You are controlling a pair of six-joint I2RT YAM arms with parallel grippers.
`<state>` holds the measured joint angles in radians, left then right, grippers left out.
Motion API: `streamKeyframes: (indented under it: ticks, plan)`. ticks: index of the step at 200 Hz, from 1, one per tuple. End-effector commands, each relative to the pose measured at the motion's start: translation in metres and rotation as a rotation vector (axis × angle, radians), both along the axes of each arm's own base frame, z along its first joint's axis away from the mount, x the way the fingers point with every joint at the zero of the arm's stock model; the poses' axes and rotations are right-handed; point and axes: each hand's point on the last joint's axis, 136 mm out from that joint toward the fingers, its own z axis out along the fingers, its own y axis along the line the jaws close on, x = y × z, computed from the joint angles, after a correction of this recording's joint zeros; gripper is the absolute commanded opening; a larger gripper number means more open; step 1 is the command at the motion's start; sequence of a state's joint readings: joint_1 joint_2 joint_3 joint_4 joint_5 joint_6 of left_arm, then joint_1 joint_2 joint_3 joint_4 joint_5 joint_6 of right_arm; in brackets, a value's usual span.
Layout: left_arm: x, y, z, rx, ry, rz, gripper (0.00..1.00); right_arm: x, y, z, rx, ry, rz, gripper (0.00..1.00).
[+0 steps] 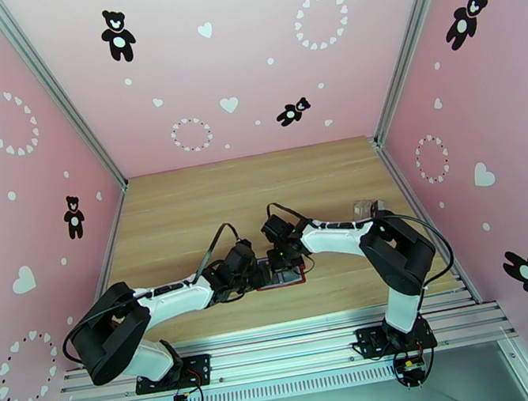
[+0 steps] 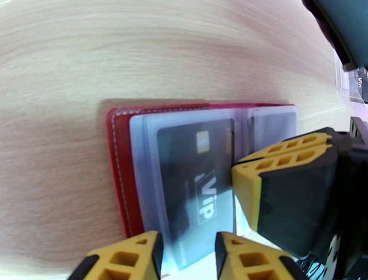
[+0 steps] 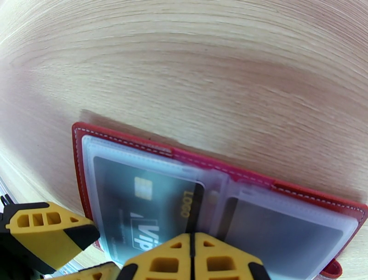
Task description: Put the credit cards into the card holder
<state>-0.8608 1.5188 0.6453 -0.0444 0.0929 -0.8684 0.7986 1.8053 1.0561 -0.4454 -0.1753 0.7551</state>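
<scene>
Card holder [image 3: 152, 159] open — right fingers [image 3: 221, 258] at near edge, maybe touching.

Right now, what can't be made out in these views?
- Top external: card holder mostly under left gripper and right gripper; cards too small.
- Left wrist: grey card near end blurred, cut by the bottom edge.
- Right wrist: shut right gripper hides the fold; right pocket contents clouded by plastic.

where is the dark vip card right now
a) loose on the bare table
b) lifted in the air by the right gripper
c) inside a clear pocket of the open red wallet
c, the vip card shows through the cloudy film of a pocket in the open card holder lying on the table.
</scene>
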Motion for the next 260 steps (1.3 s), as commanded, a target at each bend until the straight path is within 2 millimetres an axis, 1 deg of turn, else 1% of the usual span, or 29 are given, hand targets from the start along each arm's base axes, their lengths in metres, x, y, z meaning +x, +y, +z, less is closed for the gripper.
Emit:
streamKeyframes:
  ticks: [1,37,73,112,232,260]
  plan:
    - [-0.002,0.004,-0.008,0.035,0.012,0.004,0.36,-0.015,-0.014,-0.022,-0.069,0.047,0.012,0.08]
    - [-0.002,0.011,-0.011,0.067,0.016,0.022,0.36,-0.014,-0.014,-0.021,-0.07,0.045,0.013,0.08]
    - [-0.003,0.012,-0.008,0.06,0.011,0.021,0.37,-0.014,-0.013,-0.02,-0.068,0.045,0.016,0.08]
    - [-0.002,0.004,-0.004,0.029,0.009,0.002,0.36,-0.015,-0.014,-0.021,-0.071,0.048,0.018,0.08]
    - [-0.001,-0.008,0.005,0.018,-0.009,-0.029,0.36,-0.015,-0.013,-0.022,-0.07,0.051,0.023,0.08]
    - [-0.001,-0.011,0.004,0.023,-0.006,-0.037,0.36,-0.015,-0.013,-0.021,-0.068,0.051,0.022,0.08]
